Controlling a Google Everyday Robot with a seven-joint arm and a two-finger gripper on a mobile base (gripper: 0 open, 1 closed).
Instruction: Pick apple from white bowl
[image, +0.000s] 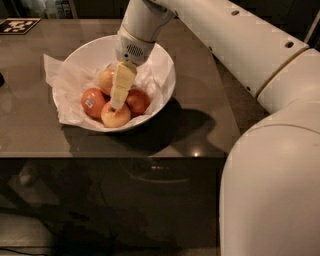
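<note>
The white bowl (165, 75) sits near the front edge of the surface (210, 100), with open room toward the right edge. My tool (117, 102) reaches down among the other apples (137, 100); open or closed, I cannot tell. Farther back in the bowl lies the apple (105, 79), just beside my tool. It looks firm, smooth and likely slippery, so I would grip it across its widest part.

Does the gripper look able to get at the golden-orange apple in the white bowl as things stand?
Probably yes: the gripper sits inside the white bowl beside the apple, whose top is bare, though neighbouring apples crowd it.
</note>
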